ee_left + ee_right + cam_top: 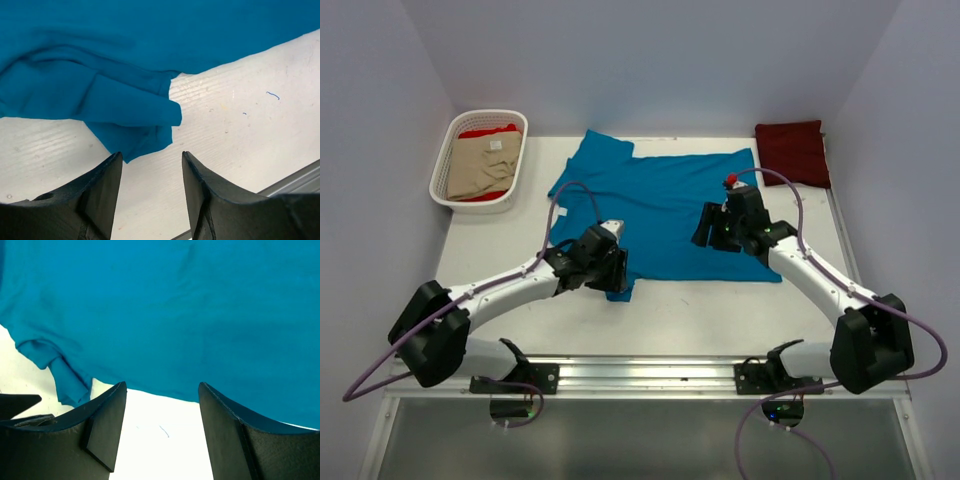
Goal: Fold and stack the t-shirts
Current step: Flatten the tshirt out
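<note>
White table [700,320] between pale walls, viewed from above. Teal-blue t-shirt [660,205] spread at centre frame, long axis running left to right, lower-left corner [135,107] bunched and doubled over. Left gripper [150,160] parted wide, empty, just short of that corner, straight ahead of the fingertips. Right gripper [162,390] likewise parted and empty, at the lower hem toward the right. Left arm nearer the bunched corner, so probably the next grasp. Maroon t-shirt [792,150] folded, upper right. Beige t-shirt [480,170] over red t-shirt [485,130] in the basket [440,168], upper left.
</note>
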Robot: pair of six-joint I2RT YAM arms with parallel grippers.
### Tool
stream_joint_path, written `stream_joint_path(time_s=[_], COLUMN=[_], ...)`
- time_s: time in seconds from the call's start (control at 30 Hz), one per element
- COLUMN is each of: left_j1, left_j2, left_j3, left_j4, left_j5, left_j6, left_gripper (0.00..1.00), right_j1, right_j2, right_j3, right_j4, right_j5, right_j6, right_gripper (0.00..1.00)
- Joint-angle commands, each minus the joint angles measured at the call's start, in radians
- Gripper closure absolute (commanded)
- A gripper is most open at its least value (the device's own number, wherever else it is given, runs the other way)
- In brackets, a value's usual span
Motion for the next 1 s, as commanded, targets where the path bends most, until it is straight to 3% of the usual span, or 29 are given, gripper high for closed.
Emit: stream_joint_path(time_s=[0.0, 0.37, 0.97], left_j1=[-0.048, -0.114, -0.118], left_j2=[0.02, 0.161, 0.226], left_j3=[0.022, 0.115, 0.12], left_j4=[0.038, 0.056, 0.097], left_j5=[-0.048, -0.065, -0.187], left_j6=[-0.025, -0.006, 0.01], left_gripper=[0.46, 0.46, 0.51], right_j1=[0.004, 0.006, 0.006], right_j2=[-0.045, -0.057, -0.065], right_j3=[-0.021, -0.033, -0.033], right_j4=[-0.008, -0.031, -0.033], right_j5=[0.024, 0.042, 0.039], right_j6=[0.015, 0.003, -0.005], right_gripper=[0.37, 0.37, 0.42])
